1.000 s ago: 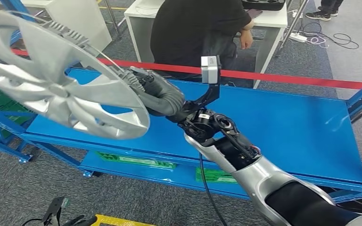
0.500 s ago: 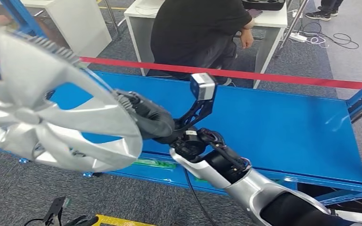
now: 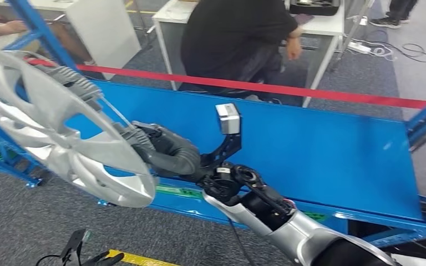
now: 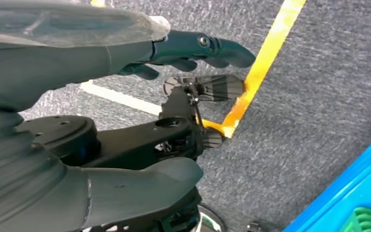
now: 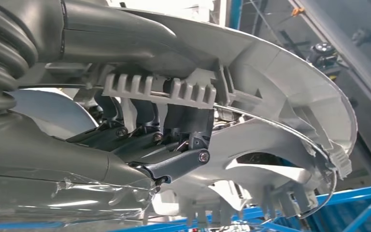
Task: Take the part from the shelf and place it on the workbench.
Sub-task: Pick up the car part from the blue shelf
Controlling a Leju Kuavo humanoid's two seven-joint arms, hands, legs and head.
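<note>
Glossy silver plastic wheel cover (image 3: 61, 133)

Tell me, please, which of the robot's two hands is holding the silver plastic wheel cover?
The right hand grips the silver plastic wheel cover by its rim above the blue workbench; the left hand hangs over the grey floor, holding nothing.

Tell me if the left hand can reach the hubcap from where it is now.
Probably not as it stands: the left hand hangs open over the floor, while the right hand holds the hubcap high above the blue bench.
</note>
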